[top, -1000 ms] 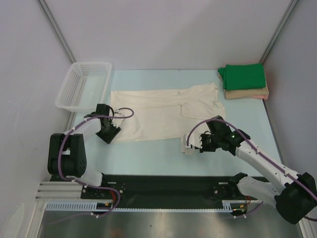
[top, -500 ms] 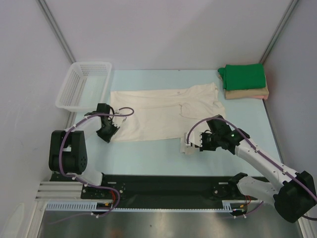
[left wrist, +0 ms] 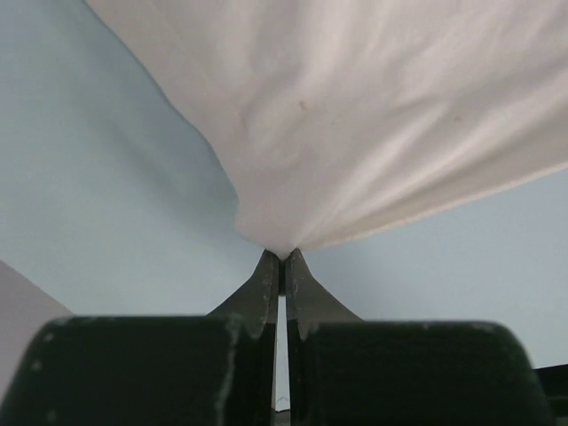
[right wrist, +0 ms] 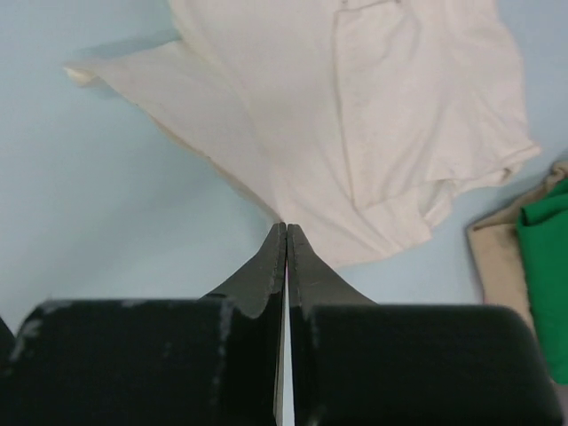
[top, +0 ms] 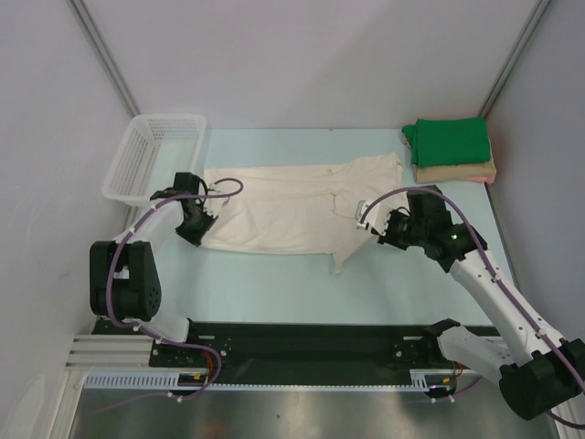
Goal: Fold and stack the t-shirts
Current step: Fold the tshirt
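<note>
Two tees look done: green t-shirt [top: 450, 140] folded atop peach-tan t-shirt [top: 457, 172], far right corner | cream-white t-shirt [top: 283, 206] spread across table [top: 274, 288], first fold in hand | left gripper [left wrist: 282, 257] clamped on its near left edge, right gripper [right wrist: 286, 229] clamped on its near right edge | next: carry both edges evenly toward the far side, keeping the cloth taut.

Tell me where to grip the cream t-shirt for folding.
Its near edge, one end per hand, coming from the near side: the cream t-shirt lies spread wide and flat, so one pinch would likely bunch it. The left hand and right hand pinch there.
</note>
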`<control>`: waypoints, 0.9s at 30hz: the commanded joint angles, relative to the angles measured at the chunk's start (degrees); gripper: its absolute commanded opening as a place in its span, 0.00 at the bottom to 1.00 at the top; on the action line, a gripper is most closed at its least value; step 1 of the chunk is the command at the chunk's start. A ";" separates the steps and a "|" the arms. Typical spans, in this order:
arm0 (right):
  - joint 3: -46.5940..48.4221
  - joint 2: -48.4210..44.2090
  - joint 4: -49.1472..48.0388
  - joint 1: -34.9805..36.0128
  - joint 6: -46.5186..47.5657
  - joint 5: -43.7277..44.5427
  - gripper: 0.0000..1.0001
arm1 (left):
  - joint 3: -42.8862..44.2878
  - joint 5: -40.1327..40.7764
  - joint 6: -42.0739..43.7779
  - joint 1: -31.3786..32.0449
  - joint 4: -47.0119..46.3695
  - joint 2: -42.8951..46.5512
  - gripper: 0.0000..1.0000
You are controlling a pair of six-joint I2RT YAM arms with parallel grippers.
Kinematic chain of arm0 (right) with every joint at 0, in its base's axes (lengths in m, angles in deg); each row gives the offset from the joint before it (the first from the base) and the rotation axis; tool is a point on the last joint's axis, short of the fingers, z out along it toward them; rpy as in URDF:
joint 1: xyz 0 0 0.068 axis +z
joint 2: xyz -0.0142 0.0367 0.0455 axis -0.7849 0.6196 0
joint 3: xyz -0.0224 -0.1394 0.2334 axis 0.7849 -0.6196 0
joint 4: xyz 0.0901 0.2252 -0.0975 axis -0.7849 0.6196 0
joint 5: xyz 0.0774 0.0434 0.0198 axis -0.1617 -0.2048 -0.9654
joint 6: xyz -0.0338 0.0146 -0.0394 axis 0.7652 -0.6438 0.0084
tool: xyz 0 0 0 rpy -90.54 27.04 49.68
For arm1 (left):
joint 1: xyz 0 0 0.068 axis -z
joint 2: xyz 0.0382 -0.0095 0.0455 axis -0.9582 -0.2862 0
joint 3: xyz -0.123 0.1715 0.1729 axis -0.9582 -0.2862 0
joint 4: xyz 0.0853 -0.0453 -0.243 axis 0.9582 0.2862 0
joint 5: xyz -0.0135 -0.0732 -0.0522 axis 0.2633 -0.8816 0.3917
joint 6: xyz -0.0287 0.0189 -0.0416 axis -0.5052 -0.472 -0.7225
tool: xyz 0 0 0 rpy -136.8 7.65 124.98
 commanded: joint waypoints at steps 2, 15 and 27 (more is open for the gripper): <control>5.12 -1.02 -2.66 -1.69 -3.65 0.78 0.00 | 5.57 -2.07 -1.80 -0.40 4.71 -0.37 0.00; 14.95 6.53 -8.63 -9.68 -3.57 -1.77 0.00 | 14.02 -2.61 -4.00 -0.13 5.95 -4.33 0.00; 19.36 16.90 -13.29 -15.40 -3.30 -3.71 0.00 | 18.59 3.72 -8.57 -0.22 1.47 -7.93 0.00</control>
